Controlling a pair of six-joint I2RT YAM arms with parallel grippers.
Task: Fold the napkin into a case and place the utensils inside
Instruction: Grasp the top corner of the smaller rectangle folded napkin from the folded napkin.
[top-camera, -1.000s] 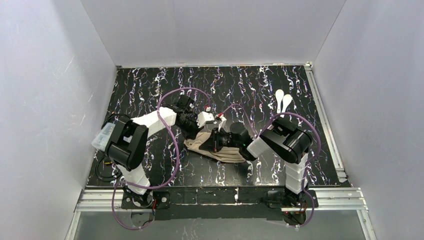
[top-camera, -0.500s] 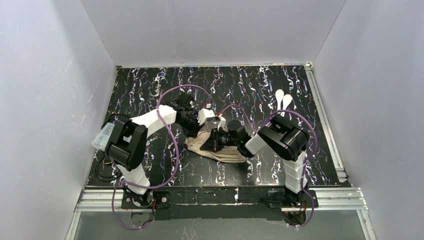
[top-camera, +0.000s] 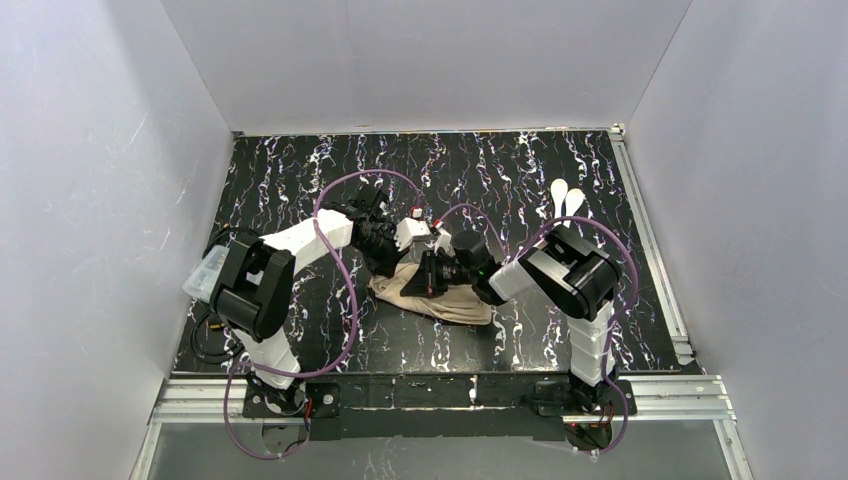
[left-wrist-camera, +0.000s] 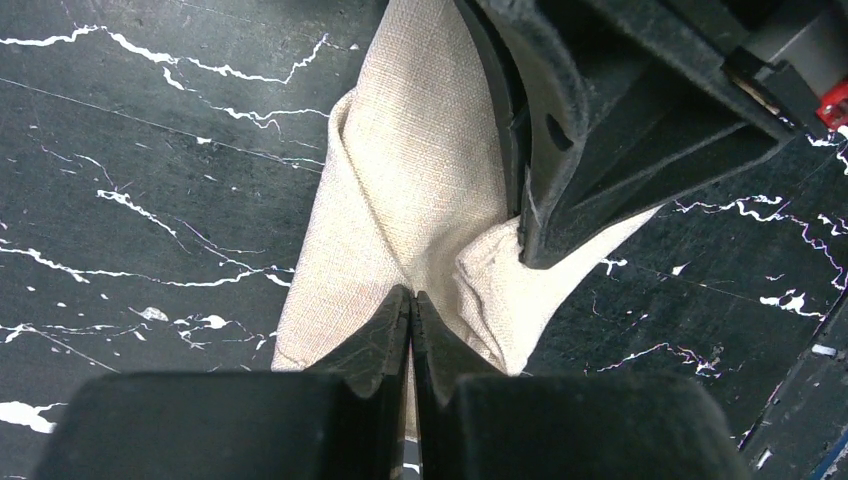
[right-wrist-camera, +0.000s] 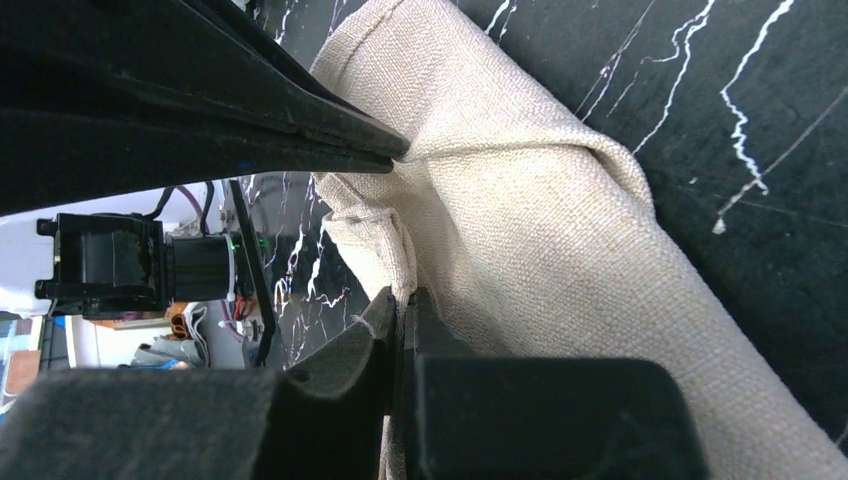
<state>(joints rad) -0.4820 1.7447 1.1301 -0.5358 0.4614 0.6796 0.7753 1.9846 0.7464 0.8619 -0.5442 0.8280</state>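
The left claw (left-wrist-camera: 411, 300) is being held closed, its fingertips pinching a raised fold of the napkin (left-wrist-camera: 420, 180). The right claw (right-wrist-camera: 400, 305) is likewise being pressed shut on a hemmed edge of the same cloth, just beside the left one, so that the two claws are being pointed at each other over it. The napkin is being shown bunched and partly folded, lying in the middle of the bench (top-camera: 300, 170), somewhat nearer the near edge. The two white utensils (top-camera: 565, 200) are being left side by side toward the far right corner, well apart from the cloth. A clear plastic box (top-camera: 205, 272) is being seen at the left edge, beside the left arm.
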